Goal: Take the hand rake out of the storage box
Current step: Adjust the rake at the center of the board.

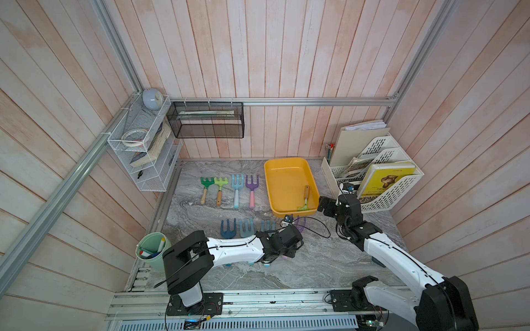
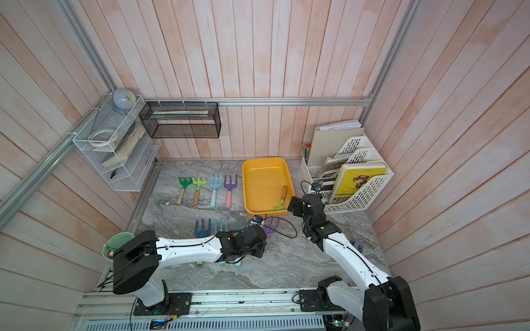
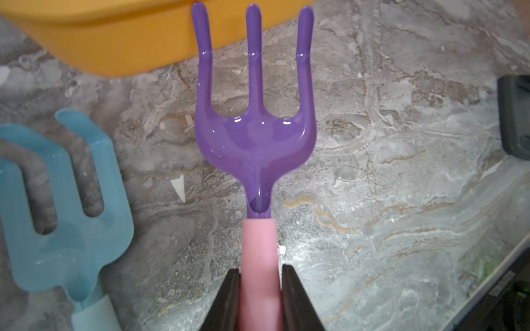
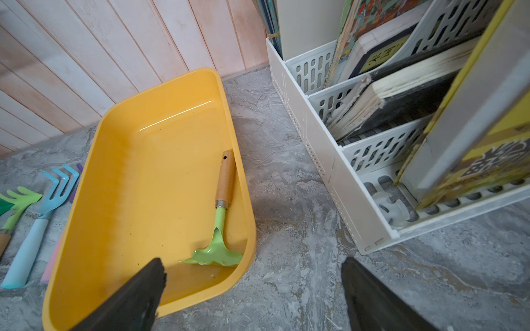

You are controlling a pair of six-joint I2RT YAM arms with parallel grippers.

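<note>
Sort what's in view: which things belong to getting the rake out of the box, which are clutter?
Job: yellow box; green rake lying in it; open right gripper at its corner.
Clutter: purple fork, clamped in the left gripper outside the box; other forks and rakes; file rack; cup of markers; mesh basket.

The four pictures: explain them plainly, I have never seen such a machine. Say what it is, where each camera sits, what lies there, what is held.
It is a robot with two arms, each ending in a pincer. Two pictures look down from overhead cameras side by side; two come from wrist cameras. On the table lie rows of garden tools beside a yellow box holding one green rake. The left pincer is shut on a purple fork's pink handle. The right pincer is open and empty, near the box.
</note>
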